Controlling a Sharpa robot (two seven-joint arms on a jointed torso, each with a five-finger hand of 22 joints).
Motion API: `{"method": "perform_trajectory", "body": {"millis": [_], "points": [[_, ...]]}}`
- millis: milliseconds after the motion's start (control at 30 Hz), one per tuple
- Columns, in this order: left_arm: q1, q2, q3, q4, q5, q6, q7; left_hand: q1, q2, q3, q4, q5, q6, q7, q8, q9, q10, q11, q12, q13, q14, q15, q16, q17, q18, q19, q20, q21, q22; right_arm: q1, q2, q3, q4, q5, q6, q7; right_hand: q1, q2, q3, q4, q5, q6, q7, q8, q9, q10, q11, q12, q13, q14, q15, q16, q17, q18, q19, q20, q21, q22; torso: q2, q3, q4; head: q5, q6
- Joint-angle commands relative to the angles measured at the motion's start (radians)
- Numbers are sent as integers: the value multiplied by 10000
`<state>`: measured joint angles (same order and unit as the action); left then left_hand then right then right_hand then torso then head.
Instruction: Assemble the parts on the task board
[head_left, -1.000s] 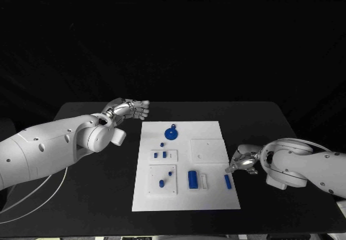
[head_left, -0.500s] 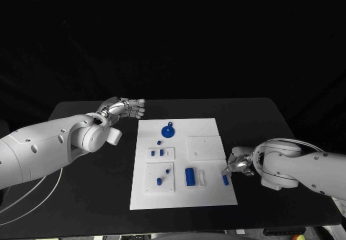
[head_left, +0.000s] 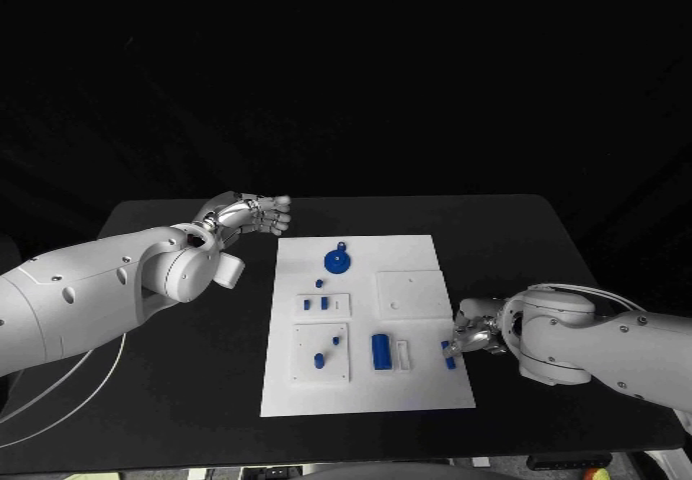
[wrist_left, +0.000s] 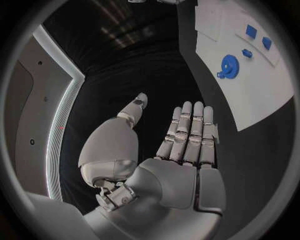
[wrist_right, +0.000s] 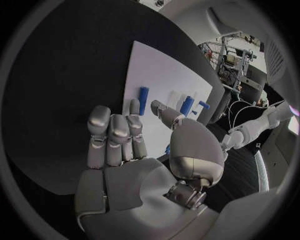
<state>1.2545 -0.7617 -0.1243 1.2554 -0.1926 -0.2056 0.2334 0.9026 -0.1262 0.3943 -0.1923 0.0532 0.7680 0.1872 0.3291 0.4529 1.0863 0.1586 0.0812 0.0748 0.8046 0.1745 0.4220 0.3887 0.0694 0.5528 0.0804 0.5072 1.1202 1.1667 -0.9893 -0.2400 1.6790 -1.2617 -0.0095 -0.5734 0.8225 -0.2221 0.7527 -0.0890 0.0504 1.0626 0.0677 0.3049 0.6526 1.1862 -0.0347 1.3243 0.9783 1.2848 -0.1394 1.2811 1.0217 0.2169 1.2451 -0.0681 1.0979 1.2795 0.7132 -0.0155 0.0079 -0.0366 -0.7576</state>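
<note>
Best reached with the empty, loosely spread silver right hand (head_left: 475, 333) lowered squarely onto the small blue rectangular bar (head_left: 449, 355) lying at the flat white task board's (head_left: 418, 395) right edge, just beside the fingertips, then pinched mid-length.

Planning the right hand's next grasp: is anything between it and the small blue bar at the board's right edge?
Nothing visible: the right hand hovers beside the blue bar on the task board, with empty fingers.

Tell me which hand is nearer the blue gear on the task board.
Left. The left hand hovers over the black table just off the board's far left corner, near the blue gear. The right hand is at the board's right edge, further down.
</note>
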Motion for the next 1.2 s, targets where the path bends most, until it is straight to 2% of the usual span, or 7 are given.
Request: {"method": "perform_trajectory", "body": {"millis": [33, 367, 467, 600, 800, 967, 1200], "points": [[7, 7, 6, 28, -32, 40, 87, -17, 66, -46, 1, -29, 55, 17, 29, -11, 81, 6, 32, -1, 67, -1, 26, 12, 37, 33, -21, 7, 17, -68, 41, -12, -37, -817, -80, -84, 135, -27, 24, -83, -14, -6, 69, -40, -15, 106, -6, -1, 38, 68, 40, -41, 15, 449, 50, -24, 60, 7, 0, 3, 6, 14, 4], [6, 1, 6, 32, -32, 67, 77, -19, 70, -48, 0, -29, 55, 18, 28, -14, 80, 7, 28, -3, 70, -5, 30, 15, 34, 45, -28, 10, 23, -349, 387, -24, -236, -1651, -342, -151, 196, -97, 63, -124, -15, 0, 79, -63, -23, 177, 5, 17, 135, 82, 50, -46, 30, 449, 65, -22, 71, 0, 4, 11, 3, 90, -27], [6, 6, 6, 31, -32, 66, 75, -19, 72, -49, 0, -29, 55, 18, 28, -14, 80, 7, 27, -4, 71, -6, 30, 16, 34, 47, -29, 11, 25, -464, 519, -24, -276, -1676, -483, -149, 99, -176, 56, -12, -15, 23, 82, -72, -26, 210, 9, 16, 175, 90, 56, -53, 39, 449, 82, -11, 75, -11, 7, 6, 12, 89, -15], [6, -8, 5, 35, -32, 78, 54, -22, 74, -50, 1, -29, 54, 18, 27, -15, 80, 7, 25, -5, 72, -7, 32, 17, 32, 52, -32, 11, 27, -492, 627, -23, -268, -1679, -613, -143, 51, -221, 66, 72, -15, 35, 81, -84, -29, 218, 8, 1, 189, 97, 55, -60, 48, 449, 95, -10, 80, -20, 7, 8, 16, 119, -28], [6, -16, 4, 44, -32, 75, 46, -27, 74, -53, 1, -29, 52, 19, 27, -17, 80, 8, 23, -6, 72, -8, 33, 18, 30, 55, -34, 11, 29, -493, 732, -23, -265, -1793, -543, -112, 70, -250, 95, 98, -15, 40, 77, -96, -30, 228, 4, -7, 214, 102, 50, -66, 57, 449, 104, -19, 85, -26, 0, -15, 9, 136, -15], [6, -37, 3, 67, -32, 82, 23, -26, 80, -52, 1, -29, 51, 20, 26, -18, 80, 8, 21, -7, 72, -9, 33, 19, 29, 58, -37, 11, 31, -494, 771, -24, -250, -2392, -207, -149, 688, -339, 455, -290, -1, 11, 83, -156, -45, 148, 8, -107, 160, 101, 47, -103, 79, 449, 66, -66, 82, -34, -4, -11, 7, 145, -2], [7, -54, 3, 81, -32, 74, 17, -26, 97, -50, 2, -29, 50, 22, 25, -20, 81, 9, 18, -9, 72, -11, 35, 21, 26, 63, -42, 10, 35, -508, 861, -50, -225, -3091, -107, -166, 1063, -355, 605, -735, 41, -8, 142, -258, -108, 117, 71, -214, 166, 127, 115, -166, 108, 449, 21, -6, 103, -30, -5, -5, -4, 171, -11]]}}
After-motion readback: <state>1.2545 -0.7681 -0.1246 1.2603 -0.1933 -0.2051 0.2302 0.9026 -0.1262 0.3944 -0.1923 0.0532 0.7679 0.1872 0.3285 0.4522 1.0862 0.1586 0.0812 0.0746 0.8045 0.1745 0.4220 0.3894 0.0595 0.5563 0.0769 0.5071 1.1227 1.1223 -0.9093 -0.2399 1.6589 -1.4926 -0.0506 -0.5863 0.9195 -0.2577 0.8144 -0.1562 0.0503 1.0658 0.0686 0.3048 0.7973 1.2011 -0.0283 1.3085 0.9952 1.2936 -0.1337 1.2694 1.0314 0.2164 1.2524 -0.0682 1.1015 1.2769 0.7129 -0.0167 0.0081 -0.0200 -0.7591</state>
